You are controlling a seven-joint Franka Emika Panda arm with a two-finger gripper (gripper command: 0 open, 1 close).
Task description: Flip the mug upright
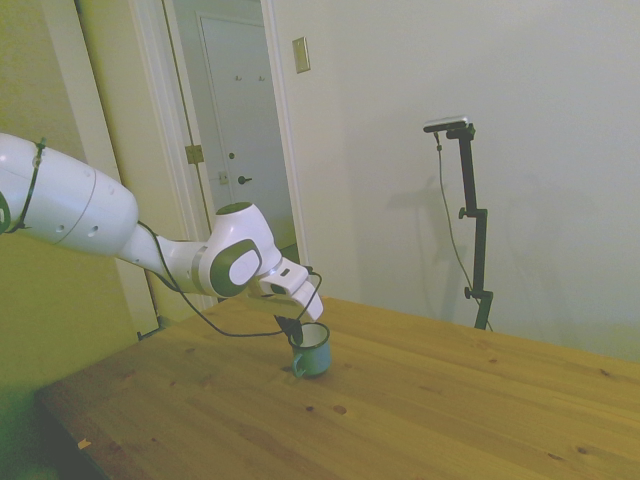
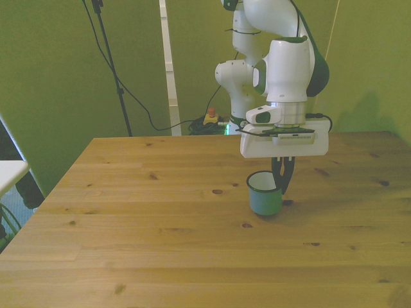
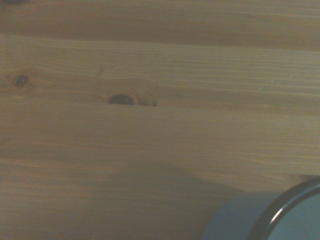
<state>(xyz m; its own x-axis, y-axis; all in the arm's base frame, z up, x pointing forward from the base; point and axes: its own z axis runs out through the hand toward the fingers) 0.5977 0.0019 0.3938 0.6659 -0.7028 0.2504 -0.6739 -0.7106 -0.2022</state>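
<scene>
The teal mug (image 1: 313, 352) stands upright on the wooden table (image 1: 420, 420), mouth up, its white inside showing. In the front view the mug (image 2: 263, 197) sits right of the table's middle. My gripper (image 2: 282, 185) points down at the mug's rim on the front view's right side, and its dark fingers (image 2: 280, 173) close together over the wall there. In the side view my gripper (image 1: 293, 335) meets the rim on the side toward the arm. The wrist view catches only part of the dark rim and teal wall of the mug (image 3: 240, 220). The handle is hard to make out.
Bare plank table (image 2: 160, 212) stretches wide around the mug, with a dark knot (image 3: 121, 99) close by. Behind the far edge lie cables and a red button (image 2: 210, 117). A white surface (image 2: 9, 173) sticks in at the front view's left.
</scene>
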